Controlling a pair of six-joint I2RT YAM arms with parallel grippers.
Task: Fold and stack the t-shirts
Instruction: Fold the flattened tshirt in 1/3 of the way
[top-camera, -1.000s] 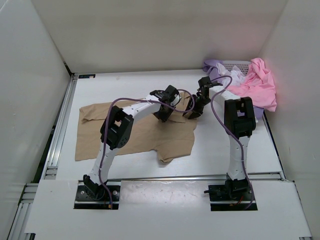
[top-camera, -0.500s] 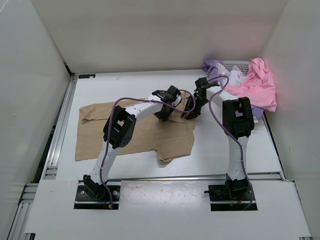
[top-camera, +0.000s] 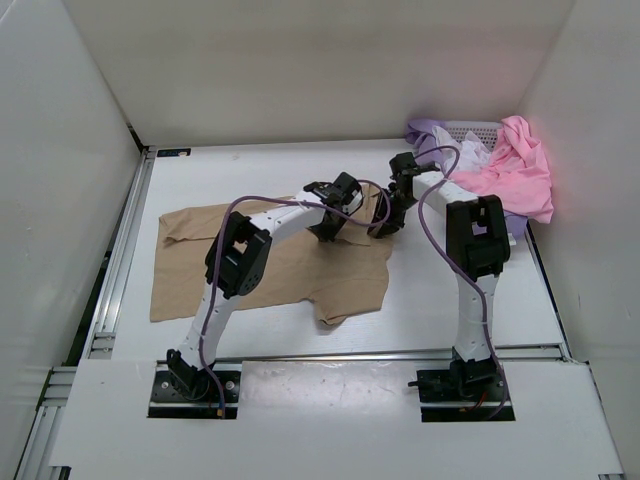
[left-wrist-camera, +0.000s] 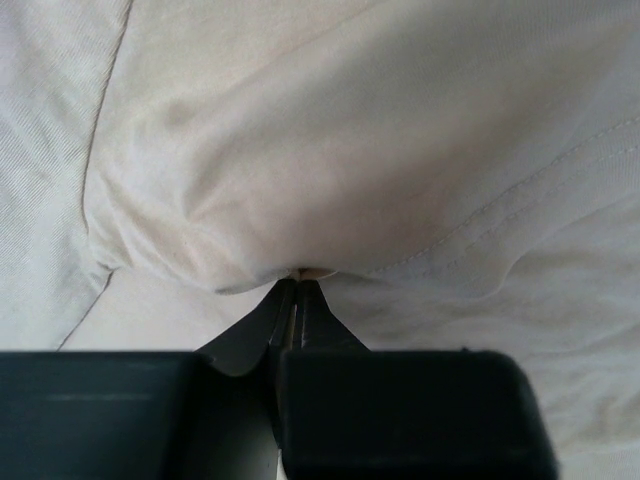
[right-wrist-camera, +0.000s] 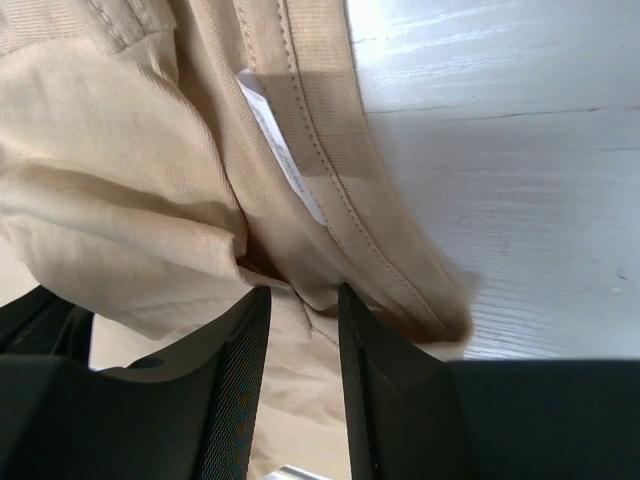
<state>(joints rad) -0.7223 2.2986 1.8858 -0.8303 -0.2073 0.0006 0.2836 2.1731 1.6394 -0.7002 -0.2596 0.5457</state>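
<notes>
The tan t-shirt (top-camera: 270, 270) lies spread on the table left of centre, its collar end toward the middle. My left gripper (top-camera: 326, 230) is down on its upper right part. In the left wrist view the left gripper (left-wrist-camera: 297, 285) is shut, pinching a raised fold of the tan t-shirt (left-wrist-camera: 350, 150). My right gripper (top-camera: 386, 224) is at the shirt's collar edge. In the right wrist view the right gripper (right-wrist-camera: 303, 300) stands open, its fingers straddling bunched tan cloth (right-wrist-camera: 130, 220) beside the collar band (right-wrist-camera: 330, 170) and white label (right-wrist-camera: 280, 150).
A white mesh basket (top-camera: 482, 128) stands at the back right corner, with the pink t-shirt (top-camera: 520, 170), a white t-shirt (top-camera: 470, 152) and a lavender t-shirt (top-camera: 428, 130) piled in and over it. White walls close in the table (top-camera: 440, 290) on three sides.
My left gripper has shut onto the tan cloth. My right gripper's fingers have come closer together around the collar area, and that wrist has turned slightly.
</notes>
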